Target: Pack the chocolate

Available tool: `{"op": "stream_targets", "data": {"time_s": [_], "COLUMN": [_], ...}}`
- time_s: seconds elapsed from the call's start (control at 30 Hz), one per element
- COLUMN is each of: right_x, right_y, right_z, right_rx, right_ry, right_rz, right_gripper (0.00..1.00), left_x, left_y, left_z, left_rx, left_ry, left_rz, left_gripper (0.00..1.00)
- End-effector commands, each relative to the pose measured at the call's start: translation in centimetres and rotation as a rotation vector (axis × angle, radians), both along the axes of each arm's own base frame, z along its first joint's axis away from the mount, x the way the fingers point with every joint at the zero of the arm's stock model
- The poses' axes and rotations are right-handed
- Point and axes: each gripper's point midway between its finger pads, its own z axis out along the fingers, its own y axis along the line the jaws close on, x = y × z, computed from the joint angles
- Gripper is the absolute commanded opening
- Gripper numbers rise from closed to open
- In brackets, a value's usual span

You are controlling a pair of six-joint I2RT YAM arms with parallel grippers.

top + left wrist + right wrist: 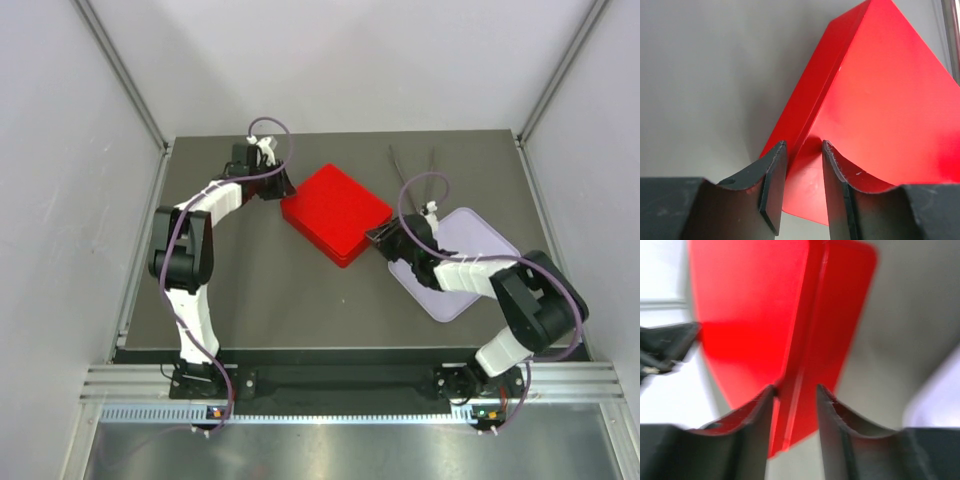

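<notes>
Your top view is brightly and evenly lit from overhead. The white enclosure walls (330, 60) bounce the light, so shadows on the grey bench (290, 300) are short and soft — only a thin dark line shows under the red box (336, 213). Focus holds across the frame. The uprights lean outward toward the corners, a mild wide-angle effect.

Left wrist view: clean. The box is crisp, with a paler sheen low on its top face, and the left jaws are slightly soft in the foreground.

Right wrist view: smeared throughout — box edges, background and right jaws are all blurred, and the left side is washed out to white.
</notes>
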Motion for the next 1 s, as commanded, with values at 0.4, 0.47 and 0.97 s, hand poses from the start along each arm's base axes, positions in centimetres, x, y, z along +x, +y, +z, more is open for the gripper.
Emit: {"op": "stream_targets", "data": {"time_s": [0.4,0.47,0.97], "right_x": [-1.1,-1.0,-0.8], "right_y": [-4.1,-2.1,10.9], "right_z": [7.1,8.1,8.3], "right_rx": [-0.401,-0.364,0.061], "right_ry": [-0.059,-0.105,-0.351], "right_rz": [0.099,0.206,0.774], "right_gripper": [0.46,0.38,0.00], "left_x": [-0.6,0.1,-5.8], "left_y": [-0.7,-0.3,0.6], "left_z": [5.0,6.8,11.4], "left_rx": [-0.014,-0.001,-0.076], "left_ry": [-0.029,-0.062,-0.074], "left_rz": [-0.010,0.023,0.152], "left_gripper": [0.47,0.54,0.63]}}
